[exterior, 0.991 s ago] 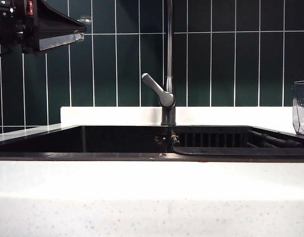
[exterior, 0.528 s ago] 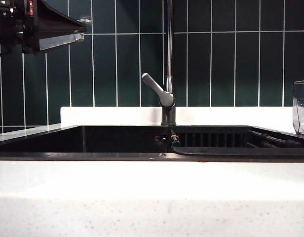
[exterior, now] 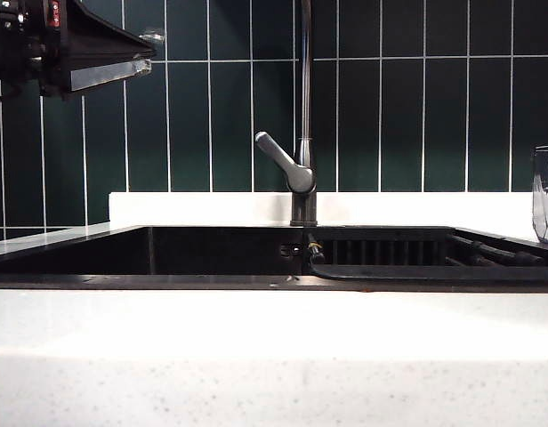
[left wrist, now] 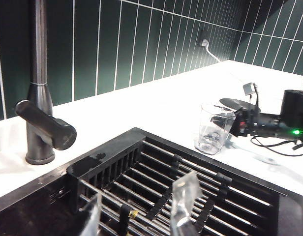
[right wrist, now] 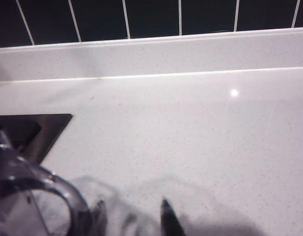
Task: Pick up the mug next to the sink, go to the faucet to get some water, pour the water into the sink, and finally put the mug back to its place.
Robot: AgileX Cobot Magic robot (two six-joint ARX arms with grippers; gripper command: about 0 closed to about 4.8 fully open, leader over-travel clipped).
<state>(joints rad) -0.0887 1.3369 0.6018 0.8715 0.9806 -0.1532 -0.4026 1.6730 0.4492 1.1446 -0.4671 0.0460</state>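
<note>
1. The left gripper (exterior: 109,64) hangs high over the left end of the sink (exterior: 212,283). In the left wrist view its two clear fingers (left wrist: 183,196) stand moderately apart with nothing between them, above the ribbed drainer (left wrist: 191,182).
2. The faucet (exterior: 302,178) stands at the middle of the sink's back rim, its lever angled up to the left.
3. The mug (left wrist: 214,129) stands upright on the white countertop (left wrist: 156,105), just beside the sink's right-hand rim and near the counter's back edge. The exterior view cuts it off at the picture's right edge (exterior: 547,194).
4. The right gripper (left wrist: 238,125) hovers low over the countertop, right against the mug's far side. In its own wrist view the mug's rim (right wrist: 48,189) lies close beside its tips (right wrist: 133,219). I cannot tell whether the jaws are around the glass; they stand a little open.
</note>
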